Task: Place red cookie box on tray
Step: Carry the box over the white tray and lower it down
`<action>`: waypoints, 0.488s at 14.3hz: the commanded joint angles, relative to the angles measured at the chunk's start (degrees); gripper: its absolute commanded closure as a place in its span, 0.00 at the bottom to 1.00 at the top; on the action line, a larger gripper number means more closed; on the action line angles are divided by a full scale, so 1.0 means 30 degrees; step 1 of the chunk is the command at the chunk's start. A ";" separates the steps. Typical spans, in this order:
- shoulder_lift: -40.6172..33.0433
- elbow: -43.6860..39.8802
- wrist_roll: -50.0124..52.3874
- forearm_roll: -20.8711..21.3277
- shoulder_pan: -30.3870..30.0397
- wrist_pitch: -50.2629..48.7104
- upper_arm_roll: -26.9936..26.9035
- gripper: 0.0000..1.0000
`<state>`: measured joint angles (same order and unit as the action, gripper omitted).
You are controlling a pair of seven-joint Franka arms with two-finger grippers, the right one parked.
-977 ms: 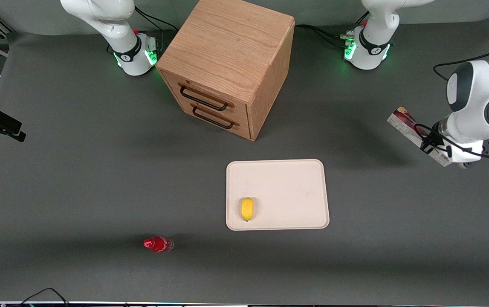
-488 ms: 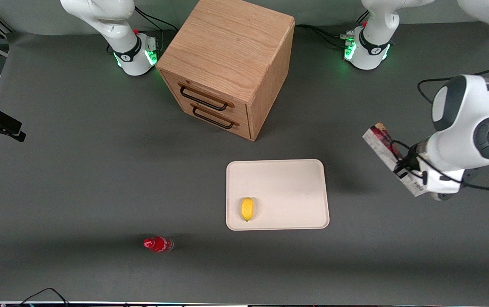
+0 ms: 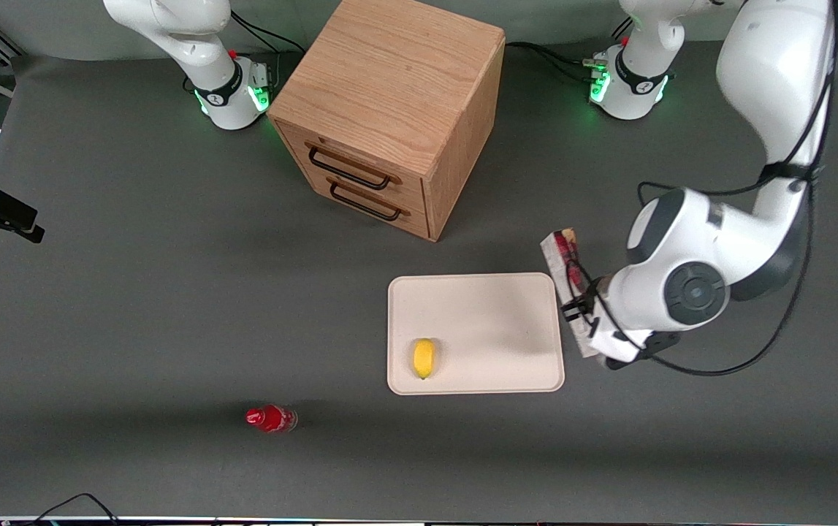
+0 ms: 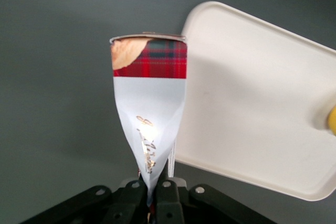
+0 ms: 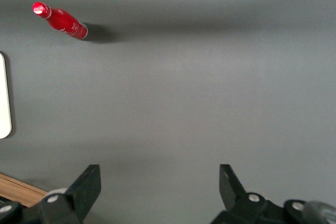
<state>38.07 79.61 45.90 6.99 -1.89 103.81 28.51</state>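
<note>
Just beside the tray's edge toward the working arm's end, my gripper [image 4: 153,195] is hanging in the air, fingers pinched tight on the white end of the red cookie box [image 3: 570,281], which I'm holding off the table. On the tray [image 3: 492,307] a yellow lemon [image 3: 424,358] is sitting; the wooden drawer cabinet [image 3: 389,109] is standing farther from the front camera.
</note>
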 commanded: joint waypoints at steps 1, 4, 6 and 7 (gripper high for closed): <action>0.1984 -0.1194 -0.0621 0.0043 0.0337 0.1105 0.0104 1.00; 0.2835 -0.1166 -0.1673 0.0422 0.0337 0.3212 0.0075 1.00; 0.3217 -0.1136 -0.1618 0.1006 0.0337 0.3453 0.0046 0.92; 0.3248 -0.1078 -0.1589 0.1387 0.0337 0.3453 0.0046 0.22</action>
<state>47.11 78.10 41.82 9.08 -1.20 114.52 28.52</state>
